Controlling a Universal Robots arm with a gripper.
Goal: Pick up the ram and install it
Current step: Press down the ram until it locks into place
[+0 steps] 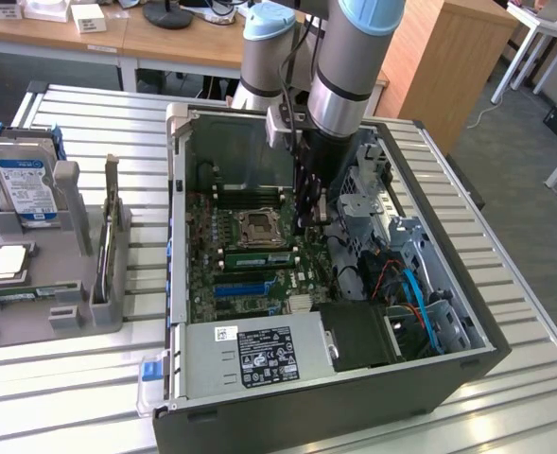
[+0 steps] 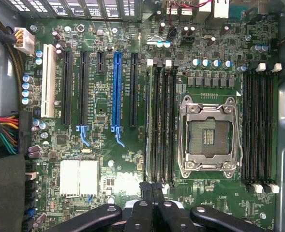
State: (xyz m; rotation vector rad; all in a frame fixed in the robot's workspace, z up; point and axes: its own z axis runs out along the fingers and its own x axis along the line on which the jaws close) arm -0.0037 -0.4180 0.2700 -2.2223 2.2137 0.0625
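A: Arm's down inside the PC case (image 1: 259,416) now. Fingers (image 1: 305,223) are clenched, pads pressed together.

B: Holding anything?

A: Can't tell. In the wrist view the fingers (image 2: 152,193) come to one dark tip, right over the near end of the mem slot bank (image 2: 160,121). Tip looks to be touching that end, but I can't make out contact for sure.

B: And the ram?

A: Ram (image 1: 256,256) is a green stick w/ a pale label, lying flat along a slot just beside the fingers, its near end almost under them. Looks seated, not tilted. In the wrist view it's edge-on, so I can't say which slot of the bank.

B: CPU socket?

A: CPU socket (image 1: 259,227) is just past the ram, close to the fingers, open, no chip in it. Wrist view gives the socket (image 2: 209,137) w/ its metal frame, then a second slot bank (image 2: 258,125) beyond, further from the fingers.

B: Other side?

A: Blue expansion slot (image 2: 116,89) and black ones next to it, a bit off from the fingers. Silver heatsink (image 2: 79,177) nearer.

B: Outside the case?

A: Well apart from the fingers, toward the exterior view's left: hard drive (image 1: 27,187) w/ blue label standing in a grey holder (image 1: 79,284), and a square silver processor chip (image 1: 7,262) in front of it. All on the slatted worktop (image 1: 70,378). PSU (image 1: 259,355) sits at the case's front edge.
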